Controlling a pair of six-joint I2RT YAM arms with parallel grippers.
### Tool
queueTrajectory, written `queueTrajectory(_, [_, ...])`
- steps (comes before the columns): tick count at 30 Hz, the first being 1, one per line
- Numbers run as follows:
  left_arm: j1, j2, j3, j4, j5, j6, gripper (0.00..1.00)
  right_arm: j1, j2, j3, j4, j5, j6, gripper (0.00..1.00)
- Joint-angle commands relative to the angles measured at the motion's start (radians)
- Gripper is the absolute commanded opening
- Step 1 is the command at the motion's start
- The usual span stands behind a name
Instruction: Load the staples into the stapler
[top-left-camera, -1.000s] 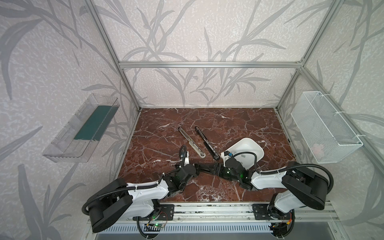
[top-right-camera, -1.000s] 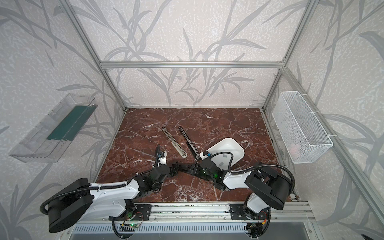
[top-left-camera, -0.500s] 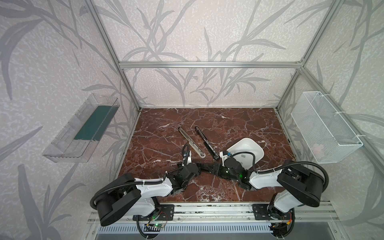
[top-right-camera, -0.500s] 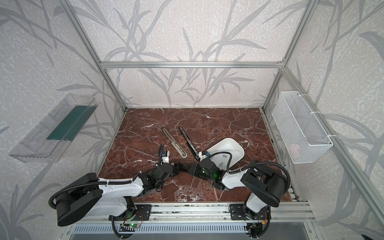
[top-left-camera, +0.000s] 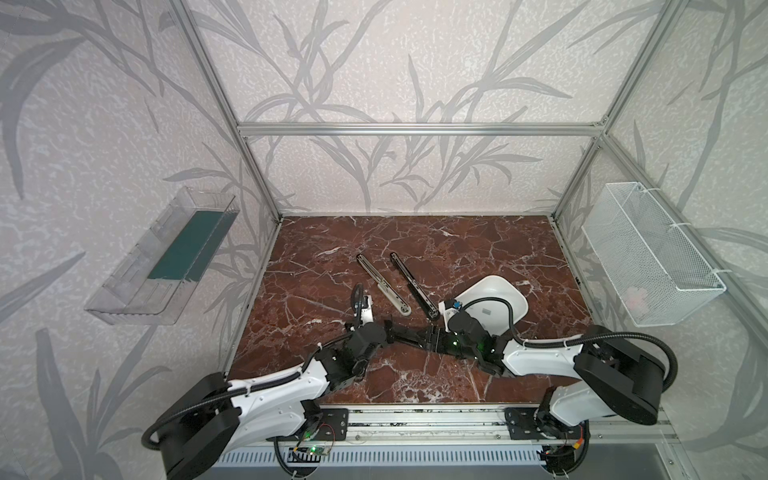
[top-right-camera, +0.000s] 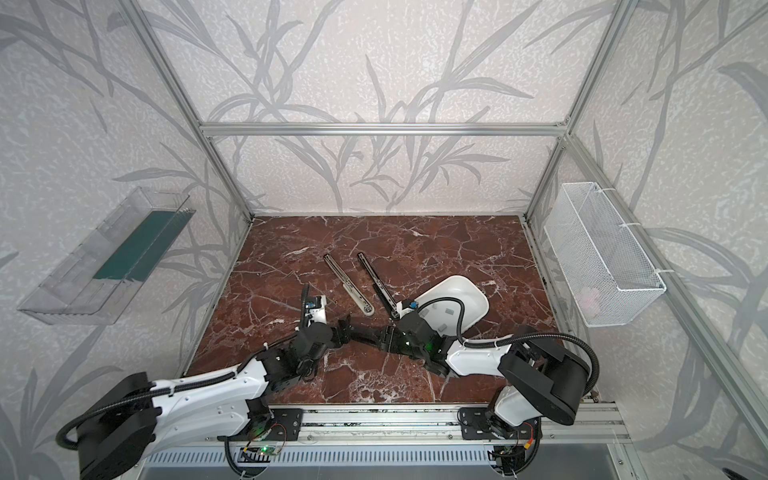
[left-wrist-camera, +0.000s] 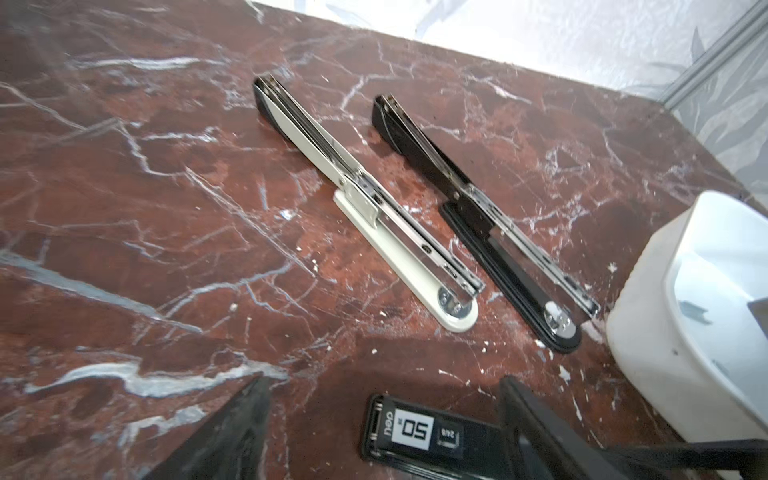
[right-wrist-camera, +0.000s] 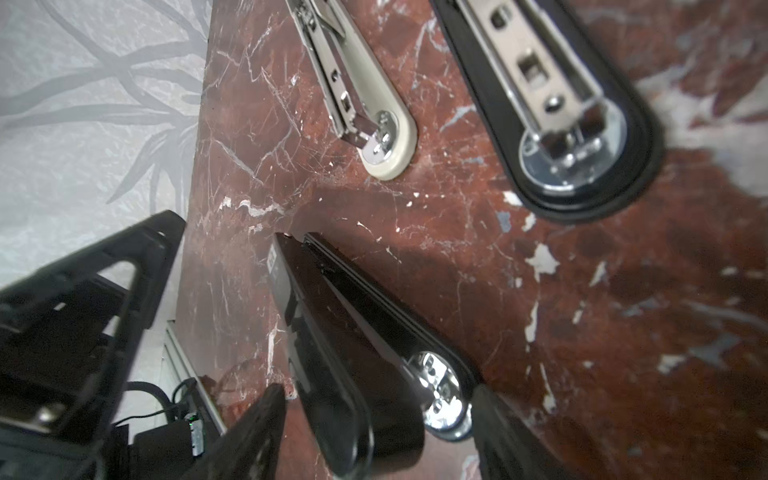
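Both ends of black stapler (left-wrist-camera: 415, 432) straddled, left tool (left-wrist-camera: 381, 379) wide, right tool (right-wrist-camera: 376, 388) wide, staples (top-right-camera: 448, 310) in bowl (top-right-camera: 473, 291) nearby

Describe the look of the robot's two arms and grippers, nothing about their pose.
The left arm and right arm have white shells, black joints and bulky black shoulder housings. Ribbed black hoses run along both. The left gripper and right gripper are black with tapering, triangular fingers. Each wrist carries a small white camera block with a blue spot.

left pincer (left-wrist-camera: 380, 380): crept slightly toward back wall (top-left-camera: 415, 174) | right pincer (right-wrist-camera: 378, 388): stayed put
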Motion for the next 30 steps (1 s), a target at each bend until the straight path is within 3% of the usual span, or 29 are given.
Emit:
queueTrajectory(1, [0.042, -0.092, 0.023, -0.176, 0.001, -0.005, 0.87, 0.031, -0.039, 0.094, -0.19, 0.038, -0.259, 0.72])
queueTrajectory(5, [0.106, -0.199, 0.025, -0.298, 0.051, -0.029, 0.87, 0.075, 0.01, 0.21, -0.371, 0.118, -0.447, 0.72])
queueTrajectory(10, [0.175, -0.315, 0.023, -0.414, 0.082, -0.044, 0.87, 0.086, 0.103, 0.302, -0.493, 0.158, -0.556, 0.71])
queueTrajectory(15, [0.233, -0.382, 0.034, -0.491, 0.088, -0.044, 0.88, 0.162, 0.195, 0.381, -0.549, 0.185, -0.621, 0.66])
queueTrajectory(23, [0.327, -0.401, 0.093, -0.588, 0.113, -0.031, 0.89, 0.21, 0.378, 0.553, -0.575, 0.251, -0.569, 0.33])
queueTrajectory(27, [0.345, -0.436, 0.094, -0.592, 0.13, -0.023, 0.9, 0.228, 0.506, 0.695, -0.56, 0.275, -0.54, 0.24])
queueTrajectory(30, [0.357, -0.448, 0.102, -0.601, 0.136, -0.021, 0.9, 0.232, 0.653, 0.896, -0.639, 0.279, -0.531, 0.19])
